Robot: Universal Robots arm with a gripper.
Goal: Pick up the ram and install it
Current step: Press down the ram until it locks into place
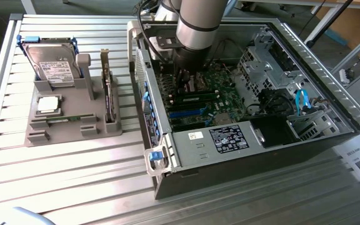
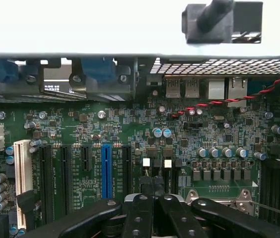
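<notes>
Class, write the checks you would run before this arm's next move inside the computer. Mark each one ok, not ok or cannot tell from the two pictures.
1. Tool shut: ok, the fingers are pressed together.
2. Tool inside the open computer case, over the motherboard: ok.
3. Ram gripped in the tool: cannot tell, no green stick is visible between the fingertips.
4. Red and black twisted cable clear of the tool: ok, it lies apart near the case wall.
5. Hard drive and expansion card upright in the grey holder outside the case: ok.
</notes>
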